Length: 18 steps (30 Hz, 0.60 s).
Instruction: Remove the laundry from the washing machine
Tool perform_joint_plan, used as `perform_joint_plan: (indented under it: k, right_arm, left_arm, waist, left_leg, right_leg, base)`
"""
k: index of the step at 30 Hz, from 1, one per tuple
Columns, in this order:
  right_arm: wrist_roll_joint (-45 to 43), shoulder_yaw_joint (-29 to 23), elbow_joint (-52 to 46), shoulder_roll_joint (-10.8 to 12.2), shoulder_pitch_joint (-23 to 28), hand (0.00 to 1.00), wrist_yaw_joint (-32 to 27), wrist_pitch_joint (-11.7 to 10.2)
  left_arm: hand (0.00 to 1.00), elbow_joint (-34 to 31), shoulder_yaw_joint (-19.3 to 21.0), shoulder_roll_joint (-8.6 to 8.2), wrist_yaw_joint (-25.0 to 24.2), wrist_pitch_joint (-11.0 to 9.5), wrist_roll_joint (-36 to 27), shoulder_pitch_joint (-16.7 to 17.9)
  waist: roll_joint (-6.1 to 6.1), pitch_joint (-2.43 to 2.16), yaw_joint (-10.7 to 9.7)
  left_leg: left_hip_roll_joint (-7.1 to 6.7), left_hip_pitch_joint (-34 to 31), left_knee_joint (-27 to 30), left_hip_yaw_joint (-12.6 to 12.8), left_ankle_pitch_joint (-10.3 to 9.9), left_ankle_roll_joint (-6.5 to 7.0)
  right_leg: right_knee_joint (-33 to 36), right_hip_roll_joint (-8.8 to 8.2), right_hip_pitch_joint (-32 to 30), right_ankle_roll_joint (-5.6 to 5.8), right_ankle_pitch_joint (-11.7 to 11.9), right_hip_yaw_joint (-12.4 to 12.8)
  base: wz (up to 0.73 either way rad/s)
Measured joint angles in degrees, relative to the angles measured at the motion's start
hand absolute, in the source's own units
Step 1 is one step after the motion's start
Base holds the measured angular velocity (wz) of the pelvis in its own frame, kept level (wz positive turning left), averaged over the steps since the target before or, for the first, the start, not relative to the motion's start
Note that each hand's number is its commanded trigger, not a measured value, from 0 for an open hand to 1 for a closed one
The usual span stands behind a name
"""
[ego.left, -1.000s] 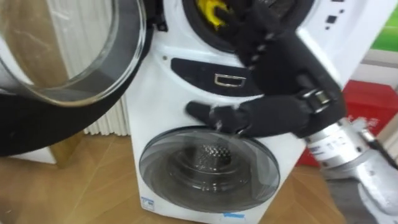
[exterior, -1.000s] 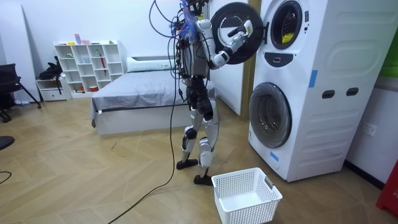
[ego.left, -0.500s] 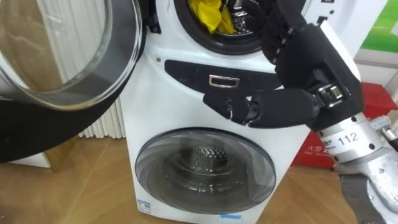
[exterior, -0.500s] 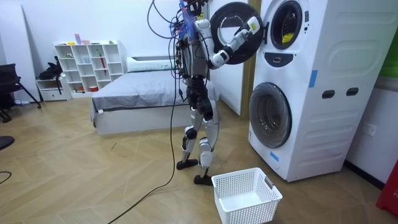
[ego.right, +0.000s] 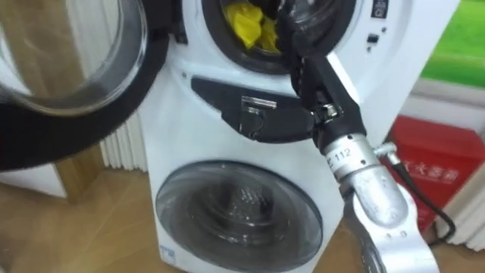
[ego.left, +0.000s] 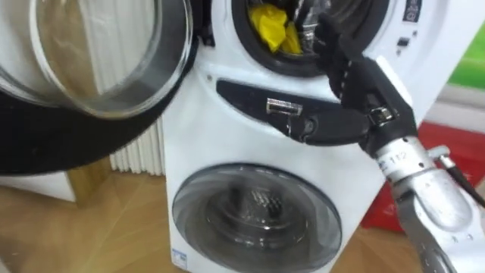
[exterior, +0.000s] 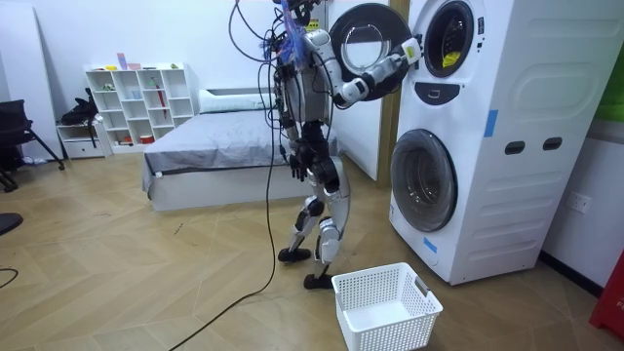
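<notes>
While the yellow garment (ego.left: 269, 26) sits bunched just inside the upper drum of the stacked washing machine (exterior: 492, 146), I have the right robot hand (ego.left: 364, 87) raised in front of the drum's mouth. Its fingers (ego.left: 327, 42) are stretched out straight towards the opening and its thumb (ego.left: 314, 129) lies across the dark panel (ego.left: 250, 95) below. It is open and grips nothing. The fingertips are near the cloth, but I cannot tell whether they touch it. The round glass door (ego.left: 91, 68) stands swung wide on my left, clear of the reach. The left robot hand (exterior: 295, 164) hangs by the hip in the room view, too small for me to read.

I judge the garment light, soft and limp. It should crumple under the fingers rather than resist, and it may drag or snag on the drum's rim as it comes out. I see no stiff edge to hook, so I would close on the thickest fold, the yellow bulge nearest the opening, and gather plenty of cloth. A thin pinch could slip, and a trailing end may catch.

The white laundry basket (exterior: 385, 307) waits on the floor beside the robot's feet, below the lower door (ego.left: 254, 212).
</notes>
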Motion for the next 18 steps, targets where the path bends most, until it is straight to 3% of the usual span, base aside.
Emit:
perform_joint_plan:
  k: [2,4,5,6,7,11,14,16,18]
  right_arm:
    - [-0.43,1.16,1.31,-0.04,-0.87,0.0,-0.92,0.3]
    - [0.57,1.35,1.37,-0.03,-0.85,0.0,-1.58,0.33]
    - [0.57,1.33,1.36,-0.07,-0.87,0.0,-2.0,0.28]
    - [0.5,1.28,1.36,-0.18,-0.91,0.0,-3.05,-0.04]
    - [0.63,1.28,1.35,-0.24,-1.06,0.0,-3.89,-0.05]
    - [0.53,1.25,1.26,-0.4,-1.26,0.0,-6.12,-0.05]
    - [0.3,1.32,1.16,-1.27,-1.25,0.0,-6.58,-0.03]
    - [-0.62,1.62,-0.12,-1.27,-1.23,0.0,-6.43,-0.35]
    - [-2.5,2.02,-1.24,-1.23,0.11,0.0,-7.33,-1.33]
  left_arm:
    - [0.0,0.08,0.01,-0.04,-0.36,0.44,-0.44,0.28]
    - [0.0,0.27,0.05,-0.04,-0.47,0.8,-0.39,0.68]
    - [0.0,0.27,0.05,-0.04,-0.47,0.8,-0.38,0.75]
    - [0.0,0.27,0.09,-0.04,-0.48,0.49,-0.41,0.68]
    - [0.0,0.34,0.35,-0.12,-0.53,0.03,-0.41,0.56]
    - [0.0,0.35,1.1,-0.16,-0.93,-0.55,-0.44,0.01]
    - [0.0,0.11,1.61,-0.01,-1.04,-0.09,-0.5,-1.24]
    - [0.0,0.07,1.57,0.09,-2.21,1.06,-0.44,-3.01]
    - [0.0,0.06,1.46,0.2,-2.73,1.03,-0.5,-5.16]
  waist:
    - [-0.06,0.01,0.63]
    - [-0.06,0.03,0.95]
    - [-0.18,-0.18,0.84]
    - [-0.76,-0.44,0.5]
    - [-1.4,-0.72,0.11]
    - [-1.35,-0.63,-0.74]
    - [-0.88,-0.43,-1.87]
    - [-0.42,-0.43,-3.85]
    - [-0.18,-0.24,-4.59]
  left_leg:
    - [-1.19,-2.75,-6.7,0.29,0.72,-0.18]
    - [-1.25,-4.3,-13.83,0.02,7.66,0.57]
    - [-1.3,-4.26,-14.73,0.05,9.21,0.67]
    - [-2.13,-3.76,-16.19,0.1,11.31,1.79]
    - [-3.06,-3.04,-17.15,0.51,11.69,2.22]
    - [-4.65,-1.37,-16.49,1.33,9.15,2.94]
    - [-6.23,-0.08,-15.83,2.03,7.28,3.71]
    - [-8.19,0.57,-16.0,2.29,6.23,4.77]
    - [-8.5,2.74,-17.36,4.03,5.76,5.43]
  right_leg:
    - [-0.15,0.04,0.79,-0.41,-0.4,0.44]
    - [-0.31,-0.1,2.07,-0.33,-1.44,0.15]
    - [-0.4,-0.17,2.44,0.09,-1.59,0.24]
    - [-0.72,-0.46,2.92,0.71,-2.06,0.78]
    - [-1.36,-1.19,3.0,1.24,-2.21,1.04]
    - [-3.81,-2.92,5.6,2.58,-2.19,0.33]
    - [-2.76,-4.73,7.09,4.39,-3.21,0.31]
    - [1.61,-6.51,6.57,6.12,-4.19,0.23]
    - [8.82,-8.26,4.2,6.92,-4.55,0.19]
  base:
    - [-0.16]
    - [-0.17]
    - [-0.03]
    - [0.06]
    - [0.06]
    - [0.02]
    - [0.02]
    - [0.29]
    - [0.13]
